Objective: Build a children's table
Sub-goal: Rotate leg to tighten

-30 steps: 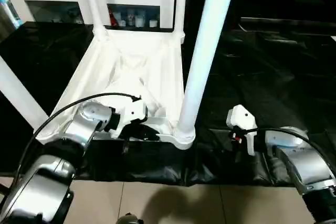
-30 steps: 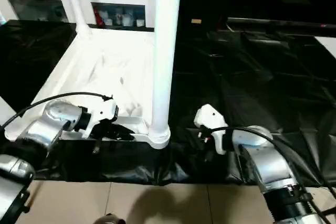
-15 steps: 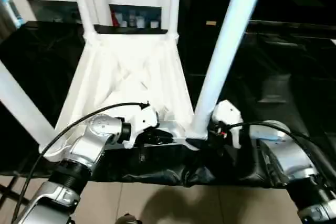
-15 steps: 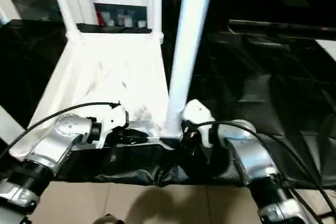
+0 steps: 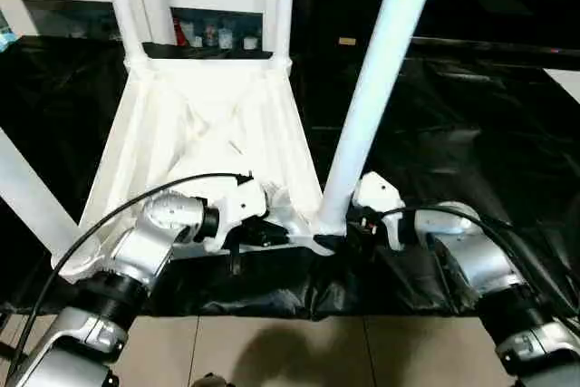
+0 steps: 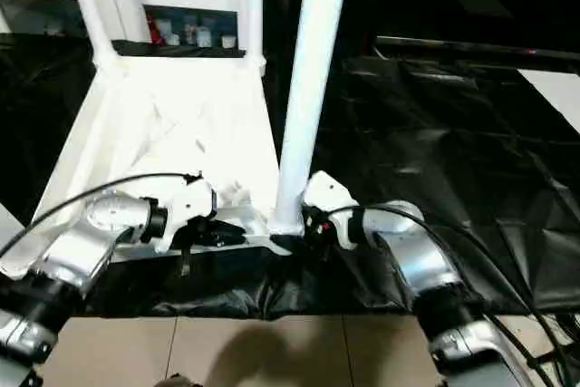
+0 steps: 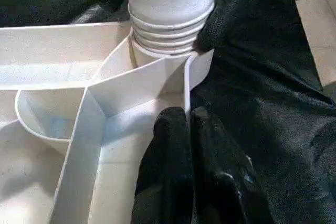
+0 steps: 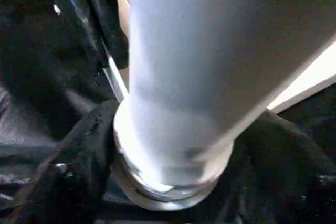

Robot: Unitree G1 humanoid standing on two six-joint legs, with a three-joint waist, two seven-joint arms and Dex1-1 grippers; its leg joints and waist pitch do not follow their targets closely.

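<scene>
The white table top (image 5: pixel 208 124) lies upside down on a black sheet, with its four legs pointing up. My left gripper (image 5: pixel 272 235) is shut on the top's near rim (image 7: pixel 185 85), close to the near right corner socket. The near right leg (image 5: pixel 376 88) stands in that socket and leans slightly right. My right gripper (image 5: pixel 346 224) is shut on its ribbed, flared base (image 8: pixel 168 145), with one black finger (image 8: pixel 68 182) on each side. Two far legs (image 5: pixel 118 6) (image 5: pixel 284 6) stand upright, and the near left leg (image 5: pixel 27 188) leans out to the left.
The crinkled black sheet (image 5: pixel 471 133) covers the ground around the table top. A white cabinet with glass doors (image 5: pixel 217 29) stands just behind the far legs. Beige floor tiles (image 5: pixel 272 351) begin at the sheet's near edge. Black cables arc over both forearms.
My right gripper has moved left from open floor to the near right leg's base and closed around it. The left gripper has kept its hold on the rim. The camera has shifted.
</scene>
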